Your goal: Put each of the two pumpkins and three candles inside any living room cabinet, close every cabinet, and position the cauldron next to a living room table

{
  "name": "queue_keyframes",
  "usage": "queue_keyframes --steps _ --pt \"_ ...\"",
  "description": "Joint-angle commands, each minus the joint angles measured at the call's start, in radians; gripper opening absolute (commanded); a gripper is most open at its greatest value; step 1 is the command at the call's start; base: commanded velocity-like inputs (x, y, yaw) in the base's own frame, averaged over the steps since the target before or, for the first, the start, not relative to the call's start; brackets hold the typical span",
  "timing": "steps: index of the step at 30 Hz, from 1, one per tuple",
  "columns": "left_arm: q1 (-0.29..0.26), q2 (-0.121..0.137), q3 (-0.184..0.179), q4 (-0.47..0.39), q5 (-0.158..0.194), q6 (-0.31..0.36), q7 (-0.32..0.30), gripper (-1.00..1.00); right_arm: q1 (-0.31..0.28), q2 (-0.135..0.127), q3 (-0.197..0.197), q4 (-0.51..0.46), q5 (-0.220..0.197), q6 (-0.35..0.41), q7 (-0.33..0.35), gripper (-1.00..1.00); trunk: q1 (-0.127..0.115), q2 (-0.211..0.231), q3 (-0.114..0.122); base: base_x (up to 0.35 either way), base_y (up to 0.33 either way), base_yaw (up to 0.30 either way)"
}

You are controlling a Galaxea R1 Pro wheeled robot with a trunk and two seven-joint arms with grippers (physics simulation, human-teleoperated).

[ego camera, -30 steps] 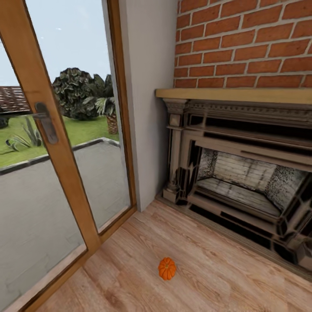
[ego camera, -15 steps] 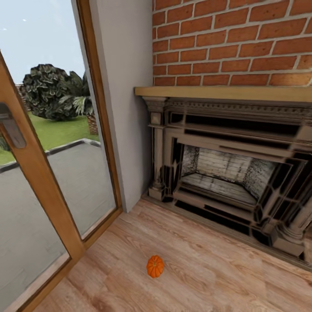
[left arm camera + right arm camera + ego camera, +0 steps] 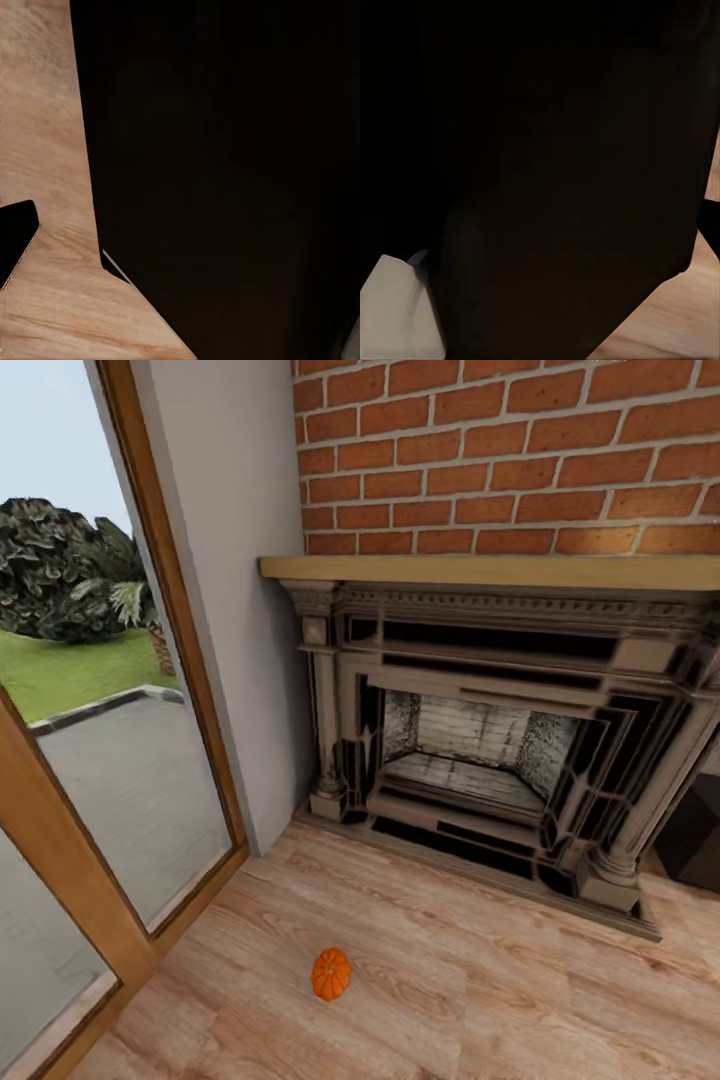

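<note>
One pumpkin [image 3: 331, 973] lies on the wood floor [image 3: 480, 980] before the fireplace [image 3: 480, 750].
Likely light, rigid, ribbed; grip across its belly. Pincer state: cannot tell.

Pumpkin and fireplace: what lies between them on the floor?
Nothing: in the head view, only bare wood floor separates the pumpkin from the fireplace.
</note>
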Motion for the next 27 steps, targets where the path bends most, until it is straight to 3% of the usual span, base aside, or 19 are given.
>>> queue_keyframes --steps 1,27 --pt "0.0 0.0 0.0 0.0 0.0 -0.003 0.0 1.0 0.0 0.0 0.0 0.0 -0.001 -0.003 0.0 1.0 0.0 0.0 -0.001 0.0 0.0 -0.261" --pt "0.0 0.0 0.001 0.0 0.0 -0.003 0.0 1.0 0.0 0.002 -0.002 0.0 -0.001 -0.003 -0.001 1.0 0.0 0.0 -0.015 0.0 0.0 -0.261"
